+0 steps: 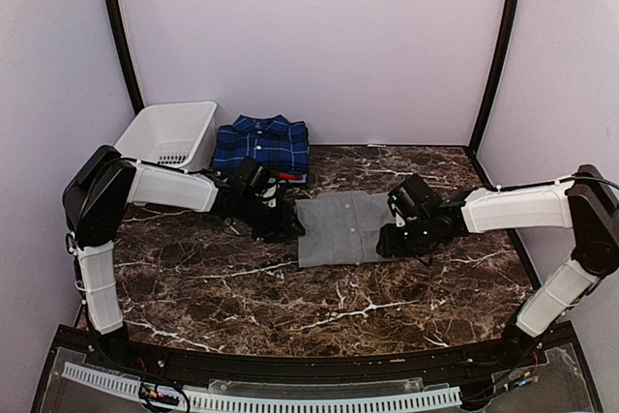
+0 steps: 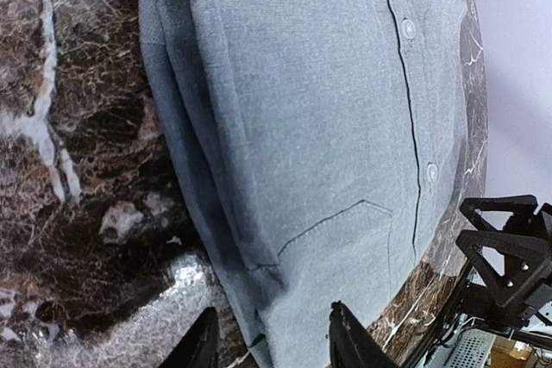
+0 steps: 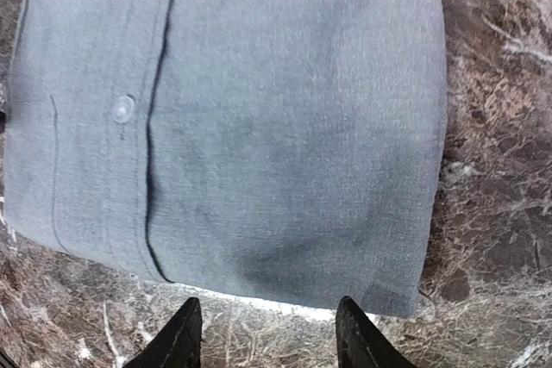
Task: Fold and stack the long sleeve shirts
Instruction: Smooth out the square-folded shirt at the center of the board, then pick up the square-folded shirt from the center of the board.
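The dark marble surface (image 1: 290,297) carries everything; at its middle lies the light grey shirt (image 1: 338,229), already a neat flat rectangle, placket and chest pocket (image 2: 336,230) facing up; the folding of this one looks finished, so the step in hand is judged to be moving it to the stack. That stack sits at the back of the surface, close behind the grey shirt: the dark blue plaid shirt (image 1: 261,145) folded on top, with a red edge of another shirt (image 1: 290,177) showing beneath its right side; the white basket (image 1: 145,132) stands just beside it on the left.

The left gripper (image 2: 272,333) is low at the grey shirt's left edge, jaws released and apart, with the cloth's corner lying flat between them, not pinched; the right gripper (image 3: 269,325) faces the shirt's right-hand edge, jaws likewise released, the hem just ahead of the fingertips and nothing held.

The next move probably calls for both jaws to slide under or clench all layers at opposite edges together, then lift evenly so the fold does not open.

The buttons (image 3: 123,109) are plain; no brand, label or writing can be read anywhere.
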`<state>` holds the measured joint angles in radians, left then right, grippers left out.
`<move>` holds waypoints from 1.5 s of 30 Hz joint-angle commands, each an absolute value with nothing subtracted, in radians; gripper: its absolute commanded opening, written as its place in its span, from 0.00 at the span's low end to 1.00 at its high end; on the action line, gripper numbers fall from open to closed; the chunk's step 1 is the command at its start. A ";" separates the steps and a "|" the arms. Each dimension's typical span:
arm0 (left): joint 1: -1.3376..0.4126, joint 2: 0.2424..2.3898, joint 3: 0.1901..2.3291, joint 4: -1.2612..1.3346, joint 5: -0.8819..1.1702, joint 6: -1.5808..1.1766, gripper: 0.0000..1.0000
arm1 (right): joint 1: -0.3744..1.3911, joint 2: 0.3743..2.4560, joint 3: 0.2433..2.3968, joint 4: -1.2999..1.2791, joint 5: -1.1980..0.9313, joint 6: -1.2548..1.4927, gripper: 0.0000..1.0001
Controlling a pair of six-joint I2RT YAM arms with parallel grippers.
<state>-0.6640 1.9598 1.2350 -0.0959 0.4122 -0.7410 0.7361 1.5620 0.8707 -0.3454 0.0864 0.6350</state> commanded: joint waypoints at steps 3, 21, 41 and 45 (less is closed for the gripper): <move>-0.665 1.994 1.228 -0.054 0.378 -0.790 0.43 | 0.734 1.471 0.885 -0.378 0.108 0.631 0.52; -0.703 2.070 1.256 -0.083 0.328 -0.844 0.37 | 0.732 1.382 0.933 -0.370 0.158 0.594 0.55; -0.707 2.039 1.256 -0.046 0.439 -0.885 0.00 | 0.727 1.407 0.928 -0.335 0.158 0.591 0.56; -0.697 1.979 1.216 -0.098 0.455 -0.832 0.00 | 0.727 1.425 0.929 -0.333 0.155 0.591 0.56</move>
<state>-0.6994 2.0659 1.2591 -0.0086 0.4194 -0.8936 0.7307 1.4090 0.9134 -0.3679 0.1402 0.5957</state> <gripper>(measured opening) 0.024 0.559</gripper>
